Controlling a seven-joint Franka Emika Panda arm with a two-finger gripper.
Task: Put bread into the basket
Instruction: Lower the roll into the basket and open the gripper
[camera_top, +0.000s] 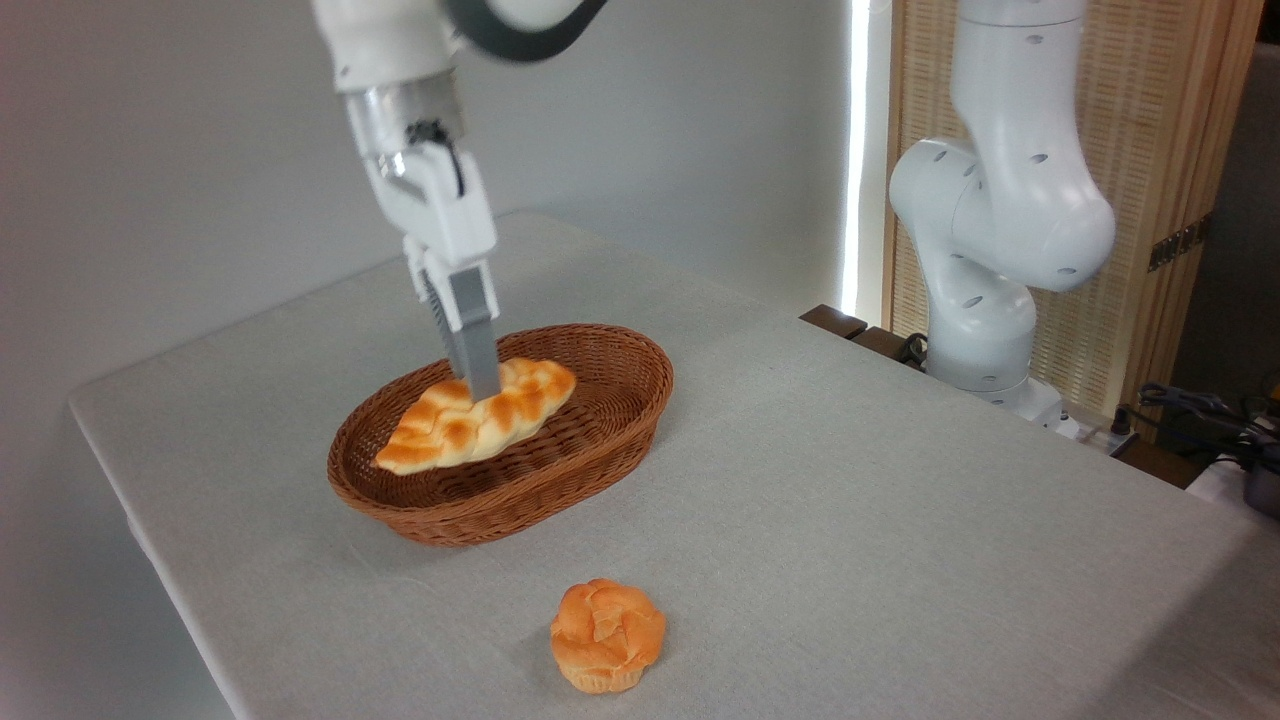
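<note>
so, golden-orange braided bread (478, 418) with pale sides inside the wicker basket (610, 420), hand (478, 385) clamped on it

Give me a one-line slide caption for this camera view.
The tool holds a braided loaf over the wicker basket, while a small bun sits on the table.

- White robot arm (1000, 200): upper links cut off by the top edge.
- Grey two-finger gripper (478, 385): fingertips hidden behind the golden-orange braided loaf (480, 415); whether they grip it or merely touch it cannot be told.
- Reddish-brown oval wicker basket (600, 440): floor partly hidden by the loaf.
- Dark cables and objects (1215, 425): at the right edge, cut off, too small to identify.
- Pale grey cloth-covered table (850, 500): cut off at the bottom and right.
</note>
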